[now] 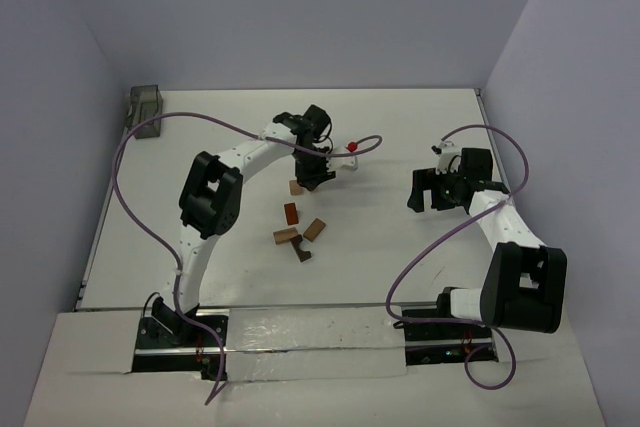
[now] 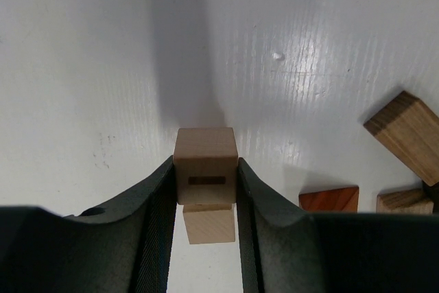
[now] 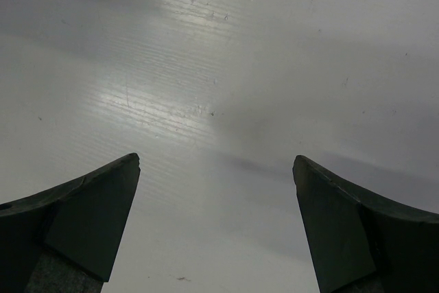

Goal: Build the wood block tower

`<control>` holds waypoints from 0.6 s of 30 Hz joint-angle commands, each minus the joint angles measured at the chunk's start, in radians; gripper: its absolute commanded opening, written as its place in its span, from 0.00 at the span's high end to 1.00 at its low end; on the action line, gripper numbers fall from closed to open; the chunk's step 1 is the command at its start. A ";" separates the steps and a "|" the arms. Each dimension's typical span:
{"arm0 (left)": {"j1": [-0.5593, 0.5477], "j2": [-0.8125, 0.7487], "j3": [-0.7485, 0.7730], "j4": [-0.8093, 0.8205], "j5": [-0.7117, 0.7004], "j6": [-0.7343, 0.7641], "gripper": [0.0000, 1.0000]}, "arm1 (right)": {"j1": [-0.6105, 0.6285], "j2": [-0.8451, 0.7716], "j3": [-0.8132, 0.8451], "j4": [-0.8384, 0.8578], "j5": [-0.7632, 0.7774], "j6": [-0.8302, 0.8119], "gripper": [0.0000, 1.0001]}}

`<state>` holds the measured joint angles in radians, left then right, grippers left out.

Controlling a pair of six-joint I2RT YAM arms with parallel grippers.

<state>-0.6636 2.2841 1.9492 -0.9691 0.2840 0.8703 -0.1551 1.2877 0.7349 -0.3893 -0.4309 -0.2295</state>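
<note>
My left gripper (image 1: pixel 316 180) is shut on a light tan block (image 2: pixel 206 166) with a dark slot in its face, held between the black fingers (image 2: pixel 154 224). A second tan cube (image 2: pixel 209 224) lies right beside it; I cannot tell whether they touch. In the top view a tan block (image 1: pixel 296 187) shows beside the gripper. A reddish-brown piece (image 1: pixel 290 213) (image 2: pixel 329 199), a tan block (image 1: pixel 315 229) (image 2: pixel 406 132), another tan block (image 1: pixel 287 237) and a dark brown piece (image 1: pixel 302 252) lie loose nearer the arms. My right gripper (image 1: pixel 425 190) (image 3: pixel 216 169) is open and empty over bare table.
A grey translucent container (image 1: pixel 146 107) stands at the far left corner. A small red knob (image 1: pixel 352 146) sits by the left arm's purple cable behind the gripper. Walls close the table at the back and both sides.
</note>
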 commanded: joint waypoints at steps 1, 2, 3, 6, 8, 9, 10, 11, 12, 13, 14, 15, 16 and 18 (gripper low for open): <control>0.021 -0.003 -0.006 -0.015 0.009 0.027 0.75 | 0.006 0.003 0.038 0.020 -0.003 -0.007 0.00; 0.022 -0.003 -0.009 -0.012 0.009 0.026 0.75 | 0.006 0.002 0.039 0.019 -0.004 -0.007 0.00; 0.024 -0.002 -0.011 -0.009 0.008 0.025 0.75 | 0.006 0.002 0.039 0.018 -0.005 -0.007 0.00; 0.027 0.003 -0.012 -0.002 -0.005 0.018 0.74 | 0.006 0.002 0.038 0.017 -0.008 -0.007 0.00; 0.025 0.009 -0.012 -0.002 -0.013 0.012 0.73 | 0.006 0.004 0.038 0.018 -0.008 -0.007 0.00; 0.025 0.008 -0.013 -0.002 -0.014 0.010 0.73 | 0.006 0.004 0.038 0.018 -0.009 -0.007 0.00; 0.025 0.008 -0.017 0.001 -0.017 0.007 0.72 | 0.006 0.004 0.040 0.018 -0.009 -0.007 0.00; 0.025 0.006 -0.024 0.007 -0.017 0.006 0.71 | 0.005 0.004 0.040 0.017 -0.009 -0.005 0.00; 0.025 0.000 -0.029 0.010 -0.017 0.004 0.70 | 0.006 0.005 0.038 0.017 -0.009 -0.007 0.00; 0.026 -0.002 -0.034 0.011 -0.014 0.004 0.69 | 0.006 0.005 0.038 0.017 -0.009 -0.007 0.00; 0.026 -0.005 -0.038 0.012 -0.012 0.003 0.68 | 0.006 0.005 0.039 0.017 -0.009 -0.007 0.00; 0.026 -0.008 -0.041 0.012 -0.010 0.003 0.66 | 0.006 0.006 0.040 0.017 -0.009 -0.007 0.00; 0.027 -0.010 -0.044 0.012 -0.008 0.003 0.64 | 0.006 0.007 0.040 0.017 -0.010 -0.007 0.00; 0.026 -0.016 -0.052 0.013 -0.006 0.003 0.59 | 0.005 0.008 0.040 0.017 -0.011 -0.007 0.00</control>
<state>-0.6376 2.2883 1.9082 -0.9657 0.2615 0.8726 -0.1549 1.2877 0.7349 -0.3897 -0.4318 -0.2291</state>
